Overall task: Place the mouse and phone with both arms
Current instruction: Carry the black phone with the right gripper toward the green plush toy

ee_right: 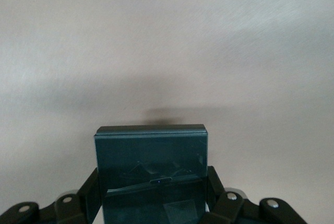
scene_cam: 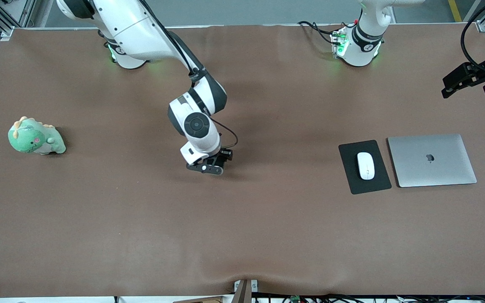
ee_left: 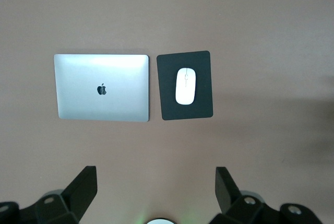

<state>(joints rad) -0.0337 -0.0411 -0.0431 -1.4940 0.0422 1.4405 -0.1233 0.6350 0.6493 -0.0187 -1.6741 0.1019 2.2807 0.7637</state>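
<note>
The white mouse (scene_cam: 366, 165) lies on a black mat (scene_cam: 349, 168) toward the left arm's end of the table; it also shows in the left wrist view (ee_left: 186, 85). My right gripper (scene_cam: 209, 167) is low over the table's middle. In the right wrist view the right gripper (ee_right: 152, 190) is shut on the black phone (ee_right: 151, 156), one finger on each long side. In the front view the phone is hidden by the hand. My left gripper (scene_cam: 463, 80) waits high up at the table's end, open and empty, its fingers (ee_left: 84, 179) wide apart.
A closed silver laptop (scene_cam: 431, 160) lies beside the mat, toward the left arm's end; it also shows in the left wrist view (ee_left: 102, 86). A green plush dinosaur (scene_cam: 36, 136) sits at the right arm's end. The brown table cover (scene_cam: 242, 235) is slightly rippled.
</note>
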